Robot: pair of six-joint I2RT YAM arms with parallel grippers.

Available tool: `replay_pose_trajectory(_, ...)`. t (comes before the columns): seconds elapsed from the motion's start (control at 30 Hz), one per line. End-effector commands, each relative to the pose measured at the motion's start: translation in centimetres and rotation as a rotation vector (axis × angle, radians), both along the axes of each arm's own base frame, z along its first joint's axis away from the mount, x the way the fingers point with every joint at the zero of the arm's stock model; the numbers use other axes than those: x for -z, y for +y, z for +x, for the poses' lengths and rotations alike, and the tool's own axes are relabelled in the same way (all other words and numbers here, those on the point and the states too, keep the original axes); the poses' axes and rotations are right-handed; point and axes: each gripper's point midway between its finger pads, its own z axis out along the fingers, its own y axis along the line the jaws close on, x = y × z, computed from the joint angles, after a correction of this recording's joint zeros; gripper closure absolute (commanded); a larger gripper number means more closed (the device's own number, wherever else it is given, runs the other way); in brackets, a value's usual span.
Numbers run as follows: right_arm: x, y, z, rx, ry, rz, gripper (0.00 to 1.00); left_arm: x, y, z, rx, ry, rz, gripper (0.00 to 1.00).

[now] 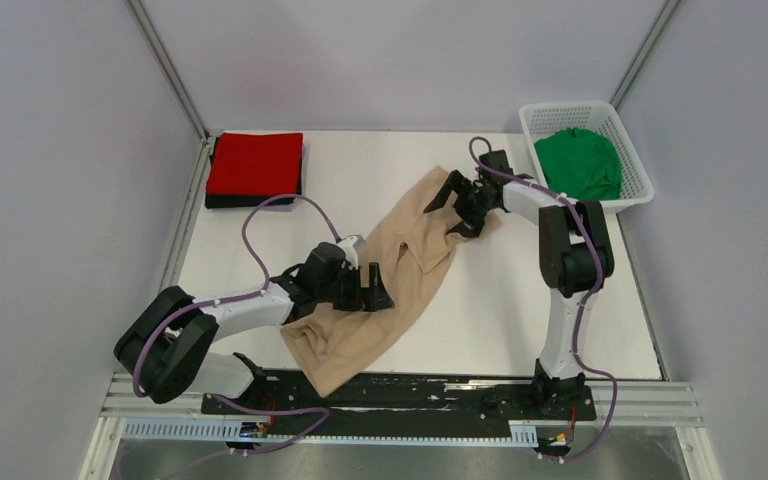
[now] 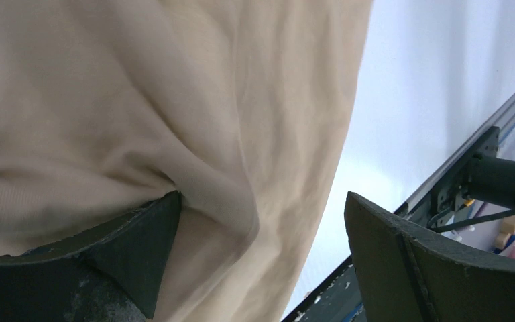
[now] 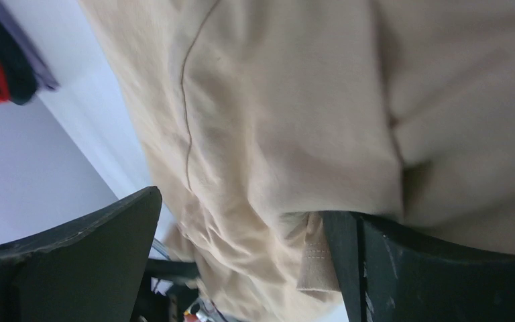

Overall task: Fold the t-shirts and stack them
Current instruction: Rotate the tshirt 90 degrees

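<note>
The beige-tan t-shirt lies crumpled in a diagonal band, from the back right down over the table's front edge. My left gripper rests on its middle with jaws wide apart. In the left wrist view one finger rests on the cloth. My right gripper is open at the shirt's far end. In the right wrist view a hem rests against one finger. A folded red t-shirt lies on a black one at the back left. The green t-shirt is bunched in the basket.
The white lattice basket stands at the back right corner. The black rail runs along the front edge, and the shirt's lower end hangs over it. Grey walls enclose the table on three sides.
</note>
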Motion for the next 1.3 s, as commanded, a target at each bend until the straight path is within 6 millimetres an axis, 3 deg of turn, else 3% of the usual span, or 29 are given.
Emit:
replay_pose_trajectory(0.0, 3.9, 0.0, 7.4, -0.053, -0.159, -0.077, 0.01, 0.6, -3.4, -1.4, 0.032, 0.091, -0.044, 0.0)
replay_pose_trajectory(0.1, 3.2, 2.0, 10.7, -0.116, -0.225, -0.013, 0.02, 1.7, -5.2, -1.6, 0.032, 0.11, -0.022, 0.0)
replay_pose_trajectory(0.23, 3.5, 3.6, 13.3, -0.182, -0.275, 0.001, 0.01, 2.8, -7.6, -2.0, 0.058, 0.137, -0.02, 0.0)
replay_pose_trajectory(0.4, 4.6, 4.0, 16.3, -0.185, -0.325, -0.04, 0.01, 2.6, -9.9, -1.6, 0.079, 0.113, 0.003, 0.0)
replay_pose_trajectory(0.5, 4.1, 3.3, 17.5, -0.171, -0.352, -0.104, 0.01, 1.9, -9.6, -1.7, 0.086, 0.089, 0.034, 0.0)
replay_pose_trajectory(0.6, 0.0, 2.4, 18.6, -0.17, -0.443, -0.163, 0.0, 0.7, -9.0, -2.3, 0.111, 0.043, 0.063, 0.0)
replay_pose_trajectory(0.7, -5.5, 1.6, 18.8, -0.17, -0.54, -0.204, 0.0, -2.2, -8.4, -2.0, 0.136, -0.043, 0.058, 0.0)
replay_pose_trajectory(0.73, -7.5, 1.2, 18.5, -0.169, -0.571, -0.222, 0.0, -2.4, -7.7, -1.9, 0.136, -0.061, 0.088, 0.0)
replay_pose_trajectory(0.83, -10.9, -0.5, 16.3, -0.155, -0.604, -0.296, 0.0, -5.4, -6.6, -0.8, 0.095, -0.15, 0.104, 0.0)
replay_pose_trajectory(0.87, -11.9, -1.2, 15.4, -0.144, -0.61, -0.319, 0.0, -5.4, -5.7, -0.1, 0.064, -0.177, 0.15, 0.0)
replay_pose_trajectory(0.97, -13.2, -2.9, 11.7, -0.103, -0.579, -0.363, 0.0, -7.6, -3.7, 2.8, -0.037, -0.23, 0.177, 0.0)
replay_pose_trajectory(1.1, -11.9, -3.9, 4.6, -0.071, -0.47, -0.335, 0.0, -8.4, -1.2, 8.2, -0.158, -0.229, 0.175, 0.0)
replay_pose_trajectory(1.13, -11.6, -3.6, 2.5, -0.079, -0.453, -0.311, 0.0, -7.7, -1.1, 9.0, -0.159, -0.207, 0.175, 0.0)
replay_pose_trajectory(1.17, -10.8, -3.1, 0.3, -0.095, -0.432, -0.293, 0.0, -8.3, -0.9, 10.6, -0.177, -0.208, 0.152, 0.0)
replay_pose_trajectory(1.2, -10.2, -2.4, -1.7, -0.108, -0.419, -0.28, 0.0, -7.3, -1.0, 11.3, -0.17, -0.188, 0.165, 0.0)
replay_pose_trajectory(1.23, -9.2, -2.0, -3.8, -0.125, -0.403, -0.28, 0.0, -8.1, -1.3, 12.8, -0.179, -0.202, 0.146, 0.0)
replay_pose_trajectory(1.27, -8.3, -1.4, -5.8, -0.144, -0.388, -0.275, 0.0, -6.6, -1.5, 13.5, -0.174, -0.183, 0.175, 0.0)
